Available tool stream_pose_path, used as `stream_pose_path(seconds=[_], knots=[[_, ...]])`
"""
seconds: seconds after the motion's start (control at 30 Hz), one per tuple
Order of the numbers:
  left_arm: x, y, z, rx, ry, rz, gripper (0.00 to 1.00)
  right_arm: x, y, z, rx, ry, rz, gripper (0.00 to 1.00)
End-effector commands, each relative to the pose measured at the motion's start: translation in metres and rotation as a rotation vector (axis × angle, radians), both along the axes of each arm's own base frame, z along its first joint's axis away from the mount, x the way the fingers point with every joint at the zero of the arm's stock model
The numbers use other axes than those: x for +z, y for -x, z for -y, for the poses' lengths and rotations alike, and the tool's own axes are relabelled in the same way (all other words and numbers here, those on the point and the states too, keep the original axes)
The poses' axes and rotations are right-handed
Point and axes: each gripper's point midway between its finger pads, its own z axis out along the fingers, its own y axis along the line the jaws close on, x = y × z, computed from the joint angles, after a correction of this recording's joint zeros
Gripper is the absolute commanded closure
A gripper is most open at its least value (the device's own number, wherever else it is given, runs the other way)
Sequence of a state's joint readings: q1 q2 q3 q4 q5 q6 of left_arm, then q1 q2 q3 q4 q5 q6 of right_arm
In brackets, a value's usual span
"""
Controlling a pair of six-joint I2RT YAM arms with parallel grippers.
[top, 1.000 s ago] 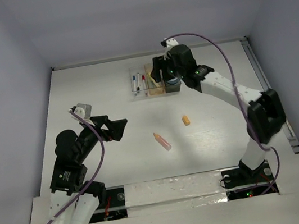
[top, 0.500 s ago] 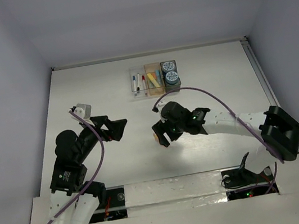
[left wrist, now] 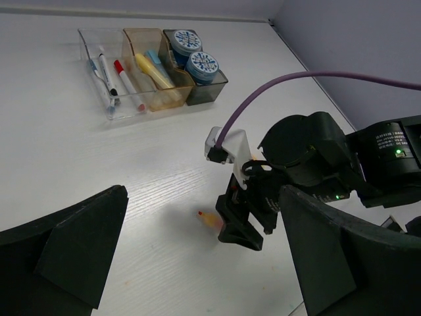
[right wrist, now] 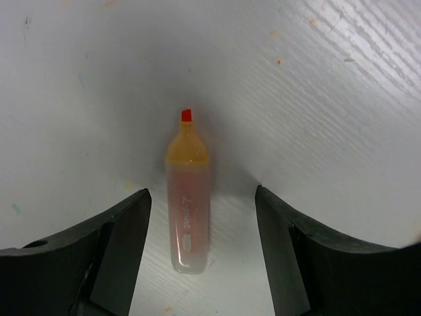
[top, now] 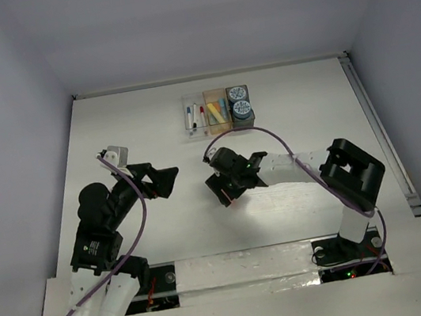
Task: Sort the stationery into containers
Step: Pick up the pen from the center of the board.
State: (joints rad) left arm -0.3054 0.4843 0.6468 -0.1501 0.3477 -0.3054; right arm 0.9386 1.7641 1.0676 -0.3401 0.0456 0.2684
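A stubby pink marker with an orange uncapped tip (right wrist: 187,197) lies flat on the white table. My right gripper (right wrist: 202,192) is open and straddles it, one finger on each side, not touching. In the left wrist view the marker's tip (left wrist: 212,219) sticks out from under the right gripper (left wrist: 245,227). My left gripper (top: 164,183) is open and empty, to the left of the marker. The three joined containers (top: 222,128) stand at the back: the clear one holds pens (left wrist: 122,76), the orange one markers (left wrist: 151,69), the dark one two blue-white rolls (left wrist: 196,56).
My right arm (top: 300,169) lies across the middle of the table, with its purple cable (left wrist: 296,82) arching above. The enclosure walls ring the table. A rail (top: 378,131) runs along the right edge.
My right gripper has swung from the containers at the back down to the middle of the table and now sits open around the pink marker. My left arm has not moved.
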Motion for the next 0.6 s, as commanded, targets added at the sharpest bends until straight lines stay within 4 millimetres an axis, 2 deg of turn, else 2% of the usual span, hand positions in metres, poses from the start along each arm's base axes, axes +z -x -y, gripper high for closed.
stream_pose_path(seconds=[0.0,0.1,0.23,0.37,0.47,0.57], knots=[[0.004,-0.003,0.001,-0.001,0.015,0.022,0.01,0.006,-0.012,-0.021,0.017,-0.033,0.049,0.31],[0.004,-0.002,0.001,-0.004,0.015,0.022,0.02,-0.001,-0.016,-0.023,0.010,-0.023,0.052,0.35],[0.004,-0.002,0.002,-0.010,0.015,0.024,0.07,-0.007,-0.017,-0.023,0.005,0.005,0.037,0.68],[0.005,-0.001,0.003,-0.017,0.017,0.026,0.10,0.000,-0.021,-0.023,-0.013,0.002,0.054,0.84],[0.004,-0.001,0.004,-0.024,0.015,0.024,0.13,0.024,-0.037,-0.033,-0.056,-0.047,0.125,0.91],[0.003,-0.001,0.007,-0.041,0.017,0.020,0.19,0.073,-0.062,-0.050,-0.107,-0.143,0.240,0.95]])
